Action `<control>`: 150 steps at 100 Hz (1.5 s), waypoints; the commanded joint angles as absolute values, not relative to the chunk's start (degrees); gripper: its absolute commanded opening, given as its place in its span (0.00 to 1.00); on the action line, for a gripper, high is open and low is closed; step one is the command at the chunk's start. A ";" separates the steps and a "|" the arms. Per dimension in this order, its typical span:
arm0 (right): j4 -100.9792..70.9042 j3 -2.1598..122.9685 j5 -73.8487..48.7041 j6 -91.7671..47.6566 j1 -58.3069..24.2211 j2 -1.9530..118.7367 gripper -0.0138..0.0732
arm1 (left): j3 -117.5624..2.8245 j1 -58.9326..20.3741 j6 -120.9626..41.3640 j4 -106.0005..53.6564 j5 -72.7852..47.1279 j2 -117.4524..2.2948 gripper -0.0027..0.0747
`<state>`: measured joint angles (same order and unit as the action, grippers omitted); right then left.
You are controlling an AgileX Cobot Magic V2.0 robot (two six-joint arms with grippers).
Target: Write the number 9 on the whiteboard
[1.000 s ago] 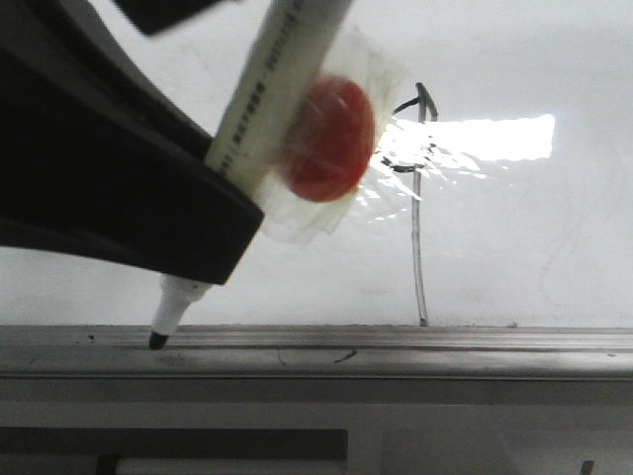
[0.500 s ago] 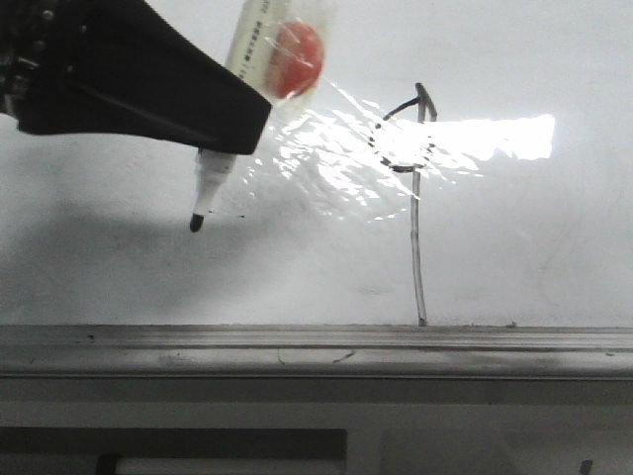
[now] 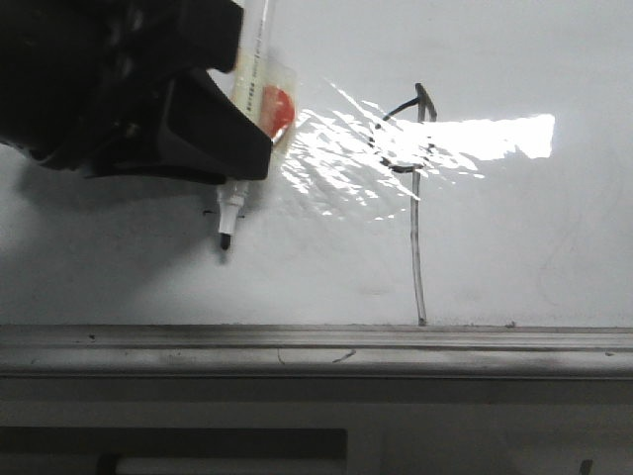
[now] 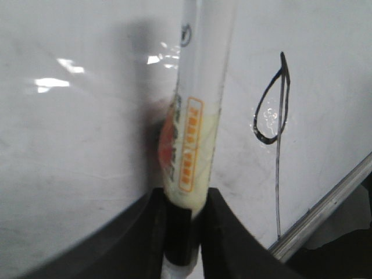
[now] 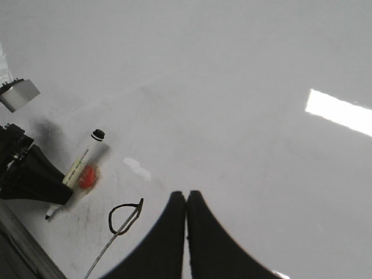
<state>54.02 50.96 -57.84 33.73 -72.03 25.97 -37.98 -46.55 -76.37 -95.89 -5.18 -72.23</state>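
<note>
The whiteboard (image 3: 514,257), with its grey ledge (image 3: 396,348) along the bottom edge, already carries the number 9 (image 3: 416,188), a small loop above a long thin stem that runs down almost to that ledge, so the writing itself is judged done. The left gripper (image 4: 185,232) is clenched on a white marker (image 3: 229,213), whose tip is held to the left of the figure beside a tiny dash, while the right gripper (image 5: 186,232) is seen pressed together on nothing, well above the figure.
</note>
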 commanded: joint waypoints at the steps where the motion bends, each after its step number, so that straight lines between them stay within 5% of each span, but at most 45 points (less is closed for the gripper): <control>1: 58.18 51.88 -55.51 34.00 -72.01 25.61 0.11 | -39.87 -49.83 -75.81 -99.34 5.92 -73.30 0.01; 59: 58.74 51.84 -55.87 34.00 -72.01 25.06 0.11 | -40.49 -52.25 -73.61 -105.93 21.02 -75.47 0.02; 66: 58.74 51.84 -55.87 34.00 -72.01 25.06 0.11 | -40.49 -52.25 -73.61 -105.93 21.32 -75.47 0.10; 86: 58.74 51.84 -55.87 34.24 -72.01 25.06 0.11 | -40.49 -52.25 -73.61 -105.93 21.61 -75.47 0.55; 116: 58.64 51.84 -56.50 34.73 -72.01 25.06 0.11 | -40.98 -52.25 -73.72 -105.62 20.10 -74.53 0.69; 134: 58.53 51.20 -59.55 34.53 -72.01 22.78 0.11 | -41.24 -54.37 -75.36 -104.47 17.50 -67.25 0.64; 150: 58.53 45.82 -59.99 33.97 -72.01 13.54 0.11 | -38.12 -59.61 -80.62 -104.58 24.63 -57.93 0.23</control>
<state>55.28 47.45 -61.63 34.33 -72.03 17.62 -38.28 -56.75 -77.96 -105.39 20.83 -63.61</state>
